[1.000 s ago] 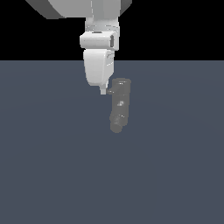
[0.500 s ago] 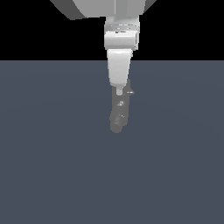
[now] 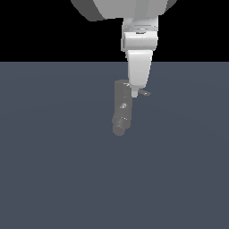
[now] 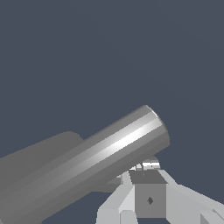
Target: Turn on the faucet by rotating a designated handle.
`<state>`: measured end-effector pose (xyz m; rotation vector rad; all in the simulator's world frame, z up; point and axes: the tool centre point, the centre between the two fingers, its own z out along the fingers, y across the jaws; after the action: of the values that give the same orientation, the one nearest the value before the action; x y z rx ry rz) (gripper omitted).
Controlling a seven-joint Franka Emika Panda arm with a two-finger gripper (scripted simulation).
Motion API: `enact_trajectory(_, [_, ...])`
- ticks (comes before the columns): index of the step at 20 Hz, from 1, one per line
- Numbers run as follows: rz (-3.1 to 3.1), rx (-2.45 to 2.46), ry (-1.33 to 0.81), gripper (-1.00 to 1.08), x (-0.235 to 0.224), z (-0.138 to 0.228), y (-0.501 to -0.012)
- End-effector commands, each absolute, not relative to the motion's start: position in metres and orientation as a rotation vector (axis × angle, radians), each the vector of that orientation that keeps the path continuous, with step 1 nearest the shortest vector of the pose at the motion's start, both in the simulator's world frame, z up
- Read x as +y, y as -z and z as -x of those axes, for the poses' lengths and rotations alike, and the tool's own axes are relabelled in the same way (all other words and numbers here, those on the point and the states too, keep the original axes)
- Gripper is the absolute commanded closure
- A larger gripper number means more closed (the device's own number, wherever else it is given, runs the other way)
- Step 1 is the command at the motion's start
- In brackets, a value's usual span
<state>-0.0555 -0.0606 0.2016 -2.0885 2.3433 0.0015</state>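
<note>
- Dark slate-blue floor [image 3: 53,179] fills the lower part of your exterior view, with flat black background above it; the wrist view shows the same blue-grey surface behind everything.
- You have 1 white Panda arm [image 3: 129,9] coming down from the top of the exterior view, ending in the gripper [image 3: 134,93].
- Your faucet [image 3: 121,107] is a dull-grey cylindrical column near the middle of the exterior view, with a rounded spout end at its lower tip and a few small white glints on its side.
- Look at the gripper tip: it sits just at the faucet's top, on the exterior view's right of the column, touching or nearly touching it; you cannot tell which.
- Your handle [image 3: 144,92] shows only as a short grey stub poking out from behind the white finger toward the exterior view's right.
- In the wrist view, a large shiny grey cylinder [image 4: 87,166] crosses the picture at a slant, close to the camera, with the gripper's white and grey parts [image 4: 148,197] just beside it.
- You cannot tell whether the jaws are parted or closed, or whether they grip the handle: only 1 finger outline shows in the exterior view.
</note>
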Motion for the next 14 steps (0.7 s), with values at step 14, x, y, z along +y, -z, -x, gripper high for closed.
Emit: enact_trajectory(14, [2.063,2.368,0.000,1.08,-0.122,0.019,-0.201])
